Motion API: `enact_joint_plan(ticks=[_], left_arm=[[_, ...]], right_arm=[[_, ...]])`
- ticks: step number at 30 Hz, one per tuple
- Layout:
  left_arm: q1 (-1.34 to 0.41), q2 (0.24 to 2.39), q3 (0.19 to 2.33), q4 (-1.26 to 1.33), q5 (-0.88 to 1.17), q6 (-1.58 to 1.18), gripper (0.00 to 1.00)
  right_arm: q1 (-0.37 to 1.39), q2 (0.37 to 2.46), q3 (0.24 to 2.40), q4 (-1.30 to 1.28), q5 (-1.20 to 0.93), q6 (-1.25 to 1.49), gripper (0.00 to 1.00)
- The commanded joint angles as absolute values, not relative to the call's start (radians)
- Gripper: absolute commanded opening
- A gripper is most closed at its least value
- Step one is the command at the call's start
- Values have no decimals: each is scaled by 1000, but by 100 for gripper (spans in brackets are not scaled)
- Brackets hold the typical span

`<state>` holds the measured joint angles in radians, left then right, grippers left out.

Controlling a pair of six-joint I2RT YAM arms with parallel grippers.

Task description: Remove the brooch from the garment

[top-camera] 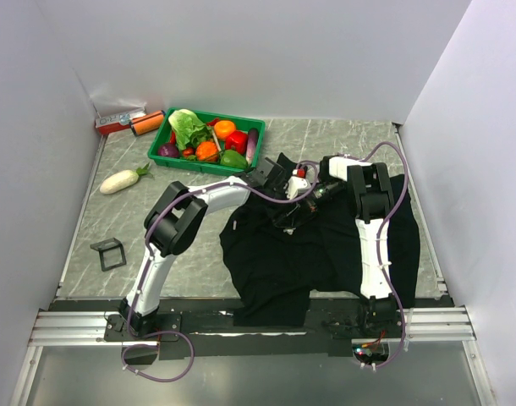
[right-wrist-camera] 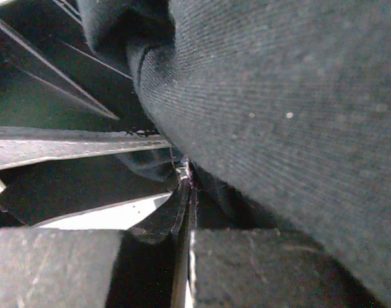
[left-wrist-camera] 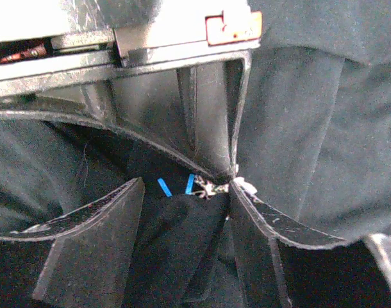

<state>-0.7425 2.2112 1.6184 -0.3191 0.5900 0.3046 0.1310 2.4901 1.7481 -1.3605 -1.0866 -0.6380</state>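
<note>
The garment (top-camera: 326, 245), a black shirt, lies crumpled at the table's centre-right. Both grippers meet over its upper part. My left gripper (top-camera: 279, 182) is open, its jaws wide apart astride a raised fold of the shirt (left-wrist-camera: 183, 244). My right gripper (top-camera: 313, 196) is shut. In the left wrist view its fingers (left-wrist-camera: 208, 128) come down to a point at the brooch (left-wrist-camera: 210, 188), a tiny sparkly pin beside two blue marks. In the right wrist view the shut fingertips (right-wrist-camera: 183, 192) pinch a small shiny bit (right-wrist-camera: 184, 168) against the shirt (right-wrist-camera: 279, 96). The brooch is a small white glint in the top view.
A green tray (top-camera: 161, 152) of vegetables stands at the back left. A white radish (top-camera: 123, 180), an orange can (top-camera: 146, 123) and a red box (top-camera: 118, 123) lie near it. A small black stand (top-camera: 108, 254) sits at the left. White walls enclose the table.
</note>
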Motion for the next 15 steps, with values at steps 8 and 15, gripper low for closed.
enact_joint_plan(ticks=[8,15], left_arm=[[-747,2243,1635,-344,574,400,61],[-730,2212,1625,-387,620,437,62]], right_arm=[[133,2516,1721,-1437,-1009,-580,0],[133,2517,1723,-1440,-1009,-581,0]])
